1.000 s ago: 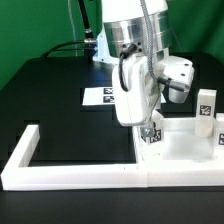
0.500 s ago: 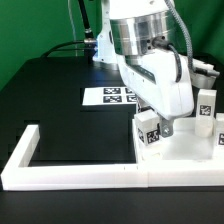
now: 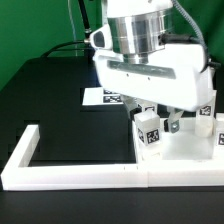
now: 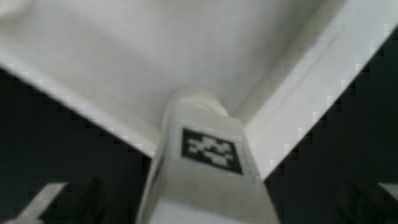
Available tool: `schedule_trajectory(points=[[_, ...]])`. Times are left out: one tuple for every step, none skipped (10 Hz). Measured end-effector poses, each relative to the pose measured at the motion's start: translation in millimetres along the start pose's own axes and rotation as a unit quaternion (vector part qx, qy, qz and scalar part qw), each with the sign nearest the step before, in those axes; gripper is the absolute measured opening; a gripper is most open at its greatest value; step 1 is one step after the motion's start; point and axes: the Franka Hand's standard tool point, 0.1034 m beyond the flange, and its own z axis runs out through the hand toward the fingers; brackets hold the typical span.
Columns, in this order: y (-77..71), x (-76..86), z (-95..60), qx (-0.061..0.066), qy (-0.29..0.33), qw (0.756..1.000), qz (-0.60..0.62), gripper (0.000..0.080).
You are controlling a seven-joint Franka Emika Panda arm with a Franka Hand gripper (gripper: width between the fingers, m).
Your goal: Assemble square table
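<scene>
The square table's white slab [image 3: 185, 152] lies at the exterior view's right, against the border wall. A white tagged leg block [image 3: 150, 131] stands upright on its near left corner. My gripper [image 3: 161, 122] hangs over that leg, jaws open on either side of it, with one dark finger [image 3: 175, 126] showing beside it. In the wrist view the leg [image 4: 205, 160] rises between my dark fingers [image 4: 45, 205], with a gap on each side, and the slab [image 4: 125, 50] lies behind it. Two more leg blocks [image 3: 207, 108] [image 3: 221, 131] stand at the far right.
The long white L-shaped border wall [image 3: 70, 172] runs along the front and up the exterior view's left. The marker board [image 3: 103, 97] lies on the black table behind my arm. Cables trail at the back left.
My jaws have opened off the leg, which stays standing on the slab. The hand has turned about its own axis, its body now swung broadside across the view.
</scene>
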Motion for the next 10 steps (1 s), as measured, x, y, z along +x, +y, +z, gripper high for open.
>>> schedule_trajectory(points=[[-4.1, -4.0, 1.4, -0.009, 0.002, 0.997, -0.074, 0.0649], [-2.1, -2.8, 1.6, -0.009, 0.002, 0.996, -0.087, 0.0649], [-0.3, -1.7, 1.7, -0.012, 0.002, 0.993, -0.122, 0.0649], [0.2, -1.8, 1.9, -0.013, 0.002, 0.988, -0.154, 0.0649], [1.3, -2.9, 3.2, -0.013, 0.000, 0.982, -0.187, 0.0649], [2.7, -7.3, 8.6, -0.012, 0.006, 0.975, -0.220, 0.0649], [5.2, -14.2, 14.2, -0.014, -0.004, 0.968, -0.249, 0.0649], [7.2, -16.0, 14.9, -0.016, -0.016, 0.968, -0.248, 0.0649], [7.4, -15.0, 14.6, -0.016, -0.014, 0.970, -0.244, 0.0649], [7.5, -15.3, 15.0, -0.016, -0.014, 0.972, -0.233, 0.0640]])
